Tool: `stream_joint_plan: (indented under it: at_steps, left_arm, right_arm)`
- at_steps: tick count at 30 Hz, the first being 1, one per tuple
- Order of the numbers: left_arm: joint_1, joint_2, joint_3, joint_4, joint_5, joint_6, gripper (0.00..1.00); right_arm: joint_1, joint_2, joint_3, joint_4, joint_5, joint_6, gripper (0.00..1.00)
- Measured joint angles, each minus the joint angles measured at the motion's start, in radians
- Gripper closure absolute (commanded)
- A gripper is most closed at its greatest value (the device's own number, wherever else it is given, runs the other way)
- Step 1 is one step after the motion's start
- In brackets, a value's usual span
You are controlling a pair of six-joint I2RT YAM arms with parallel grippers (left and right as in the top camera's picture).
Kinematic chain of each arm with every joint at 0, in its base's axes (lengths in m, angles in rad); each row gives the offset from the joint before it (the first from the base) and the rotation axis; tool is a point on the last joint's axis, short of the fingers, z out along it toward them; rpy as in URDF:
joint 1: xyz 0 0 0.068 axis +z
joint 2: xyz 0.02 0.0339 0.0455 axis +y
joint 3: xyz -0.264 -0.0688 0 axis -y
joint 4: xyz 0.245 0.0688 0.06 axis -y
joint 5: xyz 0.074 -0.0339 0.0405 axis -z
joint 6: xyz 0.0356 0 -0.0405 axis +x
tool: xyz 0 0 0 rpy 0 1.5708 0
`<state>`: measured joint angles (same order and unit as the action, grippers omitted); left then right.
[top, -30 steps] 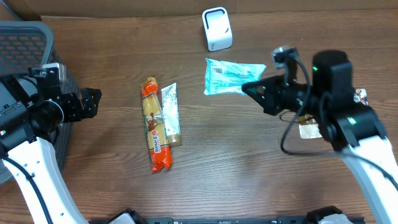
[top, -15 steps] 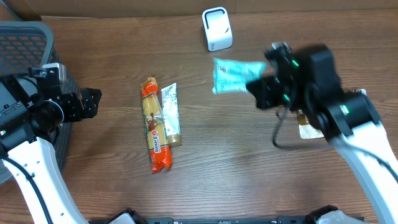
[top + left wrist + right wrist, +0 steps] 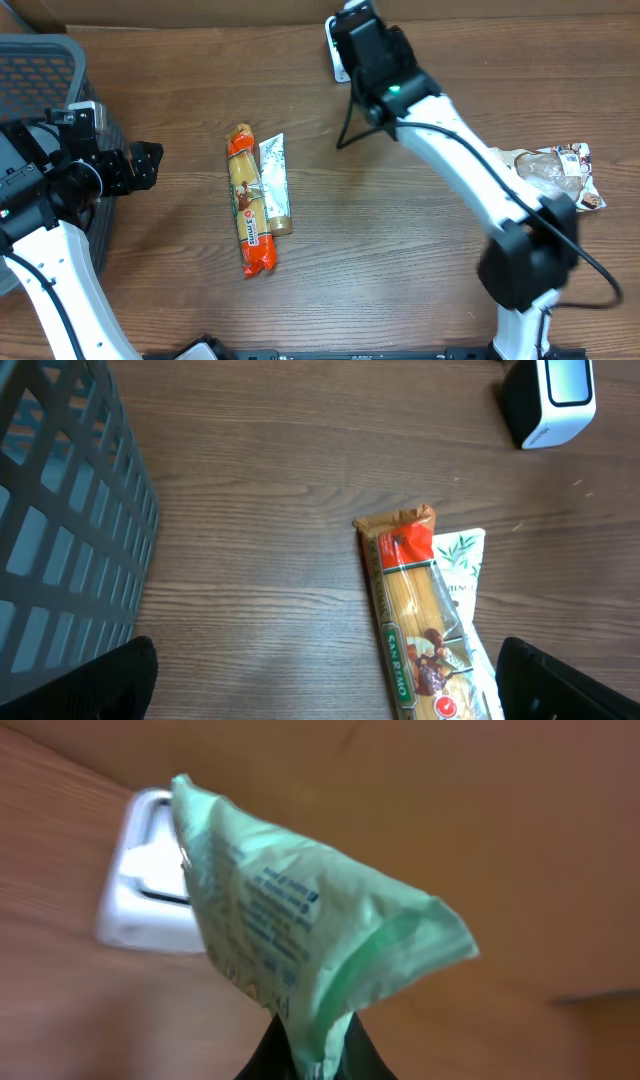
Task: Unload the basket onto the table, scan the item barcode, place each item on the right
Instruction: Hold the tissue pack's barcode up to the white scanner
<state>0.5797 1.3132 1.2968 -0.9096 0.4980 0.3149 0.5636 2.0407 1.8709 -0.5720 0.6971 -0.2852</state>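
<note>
**Packet up at the scanner**

Right gripper [image 3: 310, 1055] pinches the green packet [image 3: 300, 910] by one edge, holding it up just in front of the white scanner [image 3: 150, 900], likely to show its barcode. Left gripper [image 3: 148, 163] hangs spread, empty, by the basket [image 3: 50, 60]. Count: one scanner, one basket, three lying packs: pasta [image 3: 248, 215], pouch [image 3: 276, 185], bag [image 3: 555, 172].

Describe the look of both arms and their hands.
Both the left arm and right arm have white links and black joint housings. The right one carries a green indicator light and a looping black cable. The left hand and right hand are black.
</note>
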Motion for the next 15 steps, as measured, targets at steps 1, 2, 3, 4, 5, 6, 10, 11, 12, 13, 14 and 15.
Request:
stream_joint_plan:
  at_steps: [1, 2, 3, 4, 5, 6, 10, 11, 12, 13, 14, 15]
  left_arm:
    - [0.000, 0.000, 0.000, 0.000, 0.000, 0.000, 0.00]
    - [0.000, 0.000, 0.000, -0.001, 0.000, 0.000, 0.00]
    - [0.000, 0.000, 0.000, 0.000, 0.000, 0.000, 0.00]
    - [0.000, 0.000, 0.000, -0.002, 0.000, 0.000, 0.01]
    - [0.000, 0.000, 0.000, -0.002, 0.000, 0.000, 0.00]
    - [0.000, 0.000, 0.000, -0.002, 0.000, 0.000, 0.00]
    - [0.000, 0.000, 0.000, 0.000, 0.000, 0.000, 0.01]
    - [0.000, 0.000, 0.000, 0.000, 0.000, 0.000, 0.01]
    - [0.000, 0.000, 0.000, -0.001, 0.000, 0.000, 0.00]
    - [0.000, 0.000, 0.000, -0.001, 0.000, 0.000, 0.00]
    - [0.000, 0.000, 0.000, 0.000, 0.000, 0.000, 0.00]
    - [0.000, 0.000, 0.000, -0.001, 0.000, 0.000, 0.00]
  right_arm:
    - [0.000, 0.031, -0.002, 0.073, 0.027, -0.065, 0.96]
    - [0.000, 0.050, -0.002, 0.122, 0.042, -0.108, 0.96]
    - [-0.002, 0.069, -0.003, 0.182, 0.059, -0.163, 0.96]
    - [-0.003, 0.086, -0.003, 0.243, 0.072, -0.217, 0.96]
    - [-0.005, 0.101, -0.003, 0.312, 0.077, -0.275, 0.96]
    - [-0.006, 0.111, -0.003, 0.351, 0.076, -0.317, 0.96]
    - [-0.015, 0.146, -0.003, 0.451, 0.053, -0.496, 0.96]
    - [-0.019, 0.161, -0.003, 0.476, 0.048, -0.539, 0.96]
    - [-0.021, 0.178, -0.002, 0.500, 0.041, -0.581, 0.96]
    - [-0.023, 0.196, -0.002, 0.520, 0.039, -0.617, 0.96]
    - [-0.025, 0.218, -0.002, 0.548, 0.037, -0.660, 0.96]
    - [-0.026, 0.236, -0.002, 0.563, 0.033, -0.690, 0.96]
